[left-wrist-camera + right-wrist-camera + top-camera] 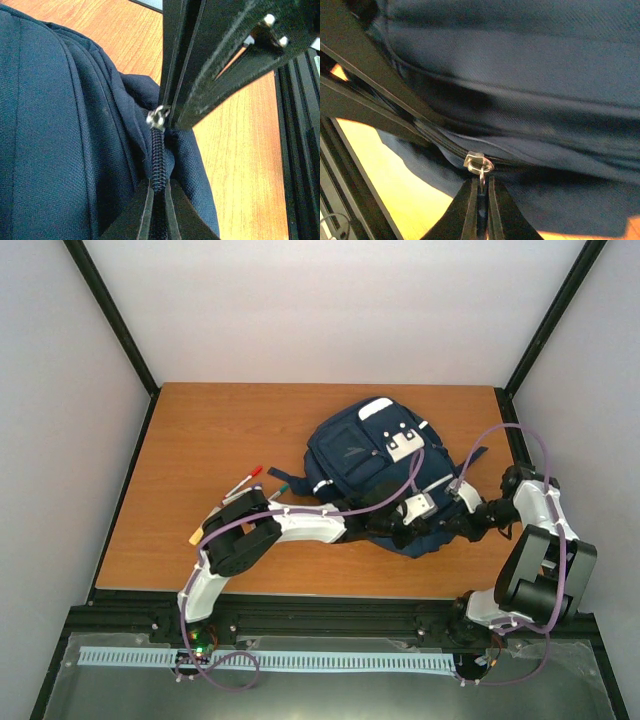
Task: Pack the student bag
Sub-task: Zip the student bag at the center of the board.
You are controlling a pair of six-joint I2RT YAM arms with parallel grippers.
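You are looking down on a wooden table [200, 440] where the student bag [375, 465], a large navy backpack with white patches, is lying right of centre, its front pocket facing up. Both arms are reaching in to the bag's near edge, the left from the left side and the right curling in from the right.

Your left gripper [158, 192] is pressing its fingers together on the zipper track [157, 160], with the dark coil running up out from between them. Your right gripper [480, 192] is pinching the small metal pull ring [482, 175], which is hanging from the silver slider [476, 161]; its fingers are closed with only a thin slit showing. In the left wrist view the slider is sitting at the top of the coil, right against dark bars coming down from above.

Left of the bag, a red-capped pen [247, 478] and a green-tipped pen [280, 477] are lying on the wood, partly hidden by the left arm.
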